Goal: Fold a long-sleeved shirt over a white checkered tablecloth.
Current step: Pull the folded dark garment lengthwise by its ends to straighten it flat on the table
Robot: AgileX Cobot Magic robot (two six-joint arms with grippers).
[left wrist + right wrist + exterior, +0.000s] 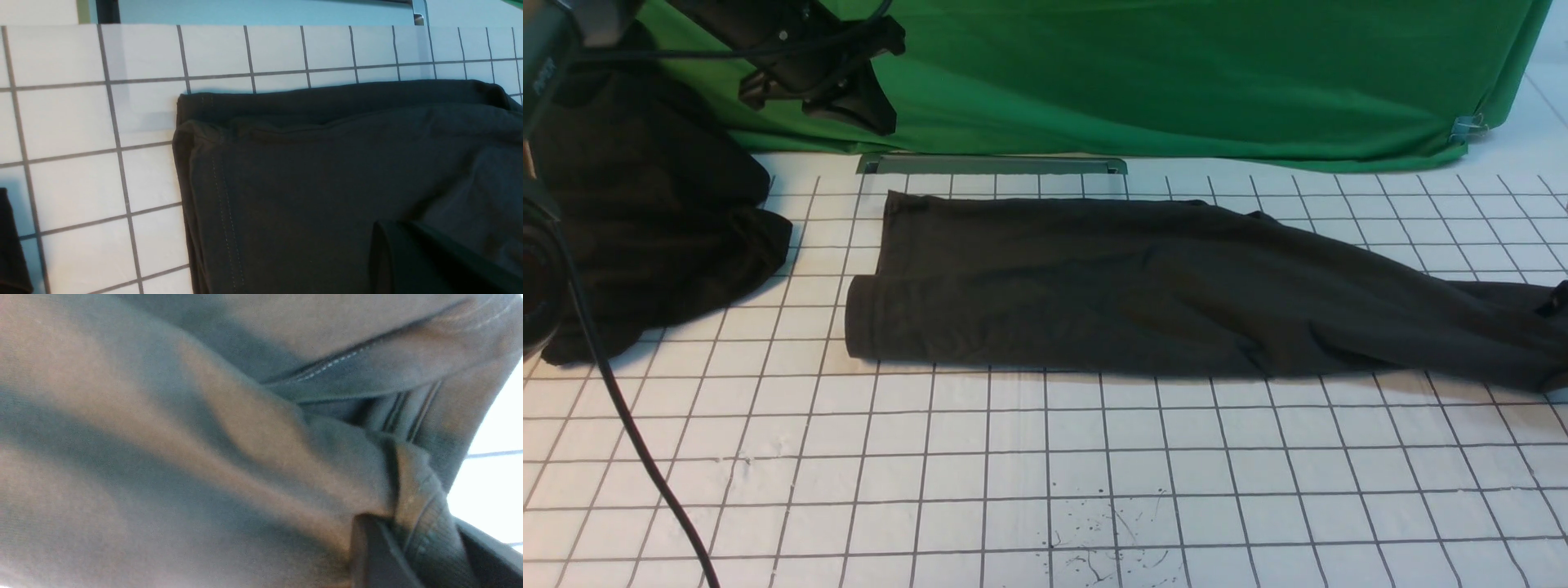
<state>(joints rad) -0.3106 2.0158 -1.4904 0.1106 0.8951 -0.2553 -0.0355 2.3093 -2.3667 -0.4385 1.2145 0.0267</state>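
Front view: the long-sleeved shirt [1143, 286] is laid as a long folded band across the white checkered tablecloth [1013, 457].
A ribbed edge of the shirt is gripped between the fingers [367, 555] of the right tool [425, 543], and the rest is stretched away from it toward the left tool [388, 249]. The left tool is closed and is seen over the shirt near the stitched hem corner. A black cloth heap [645, 220] is seen beside that end.

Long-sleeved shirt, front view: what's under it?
The white checkered tablecloth: its grid runs out from beneath the long-sleeved shirt on every visible side. The cloth below is covered, so anything between them cannot be seen.
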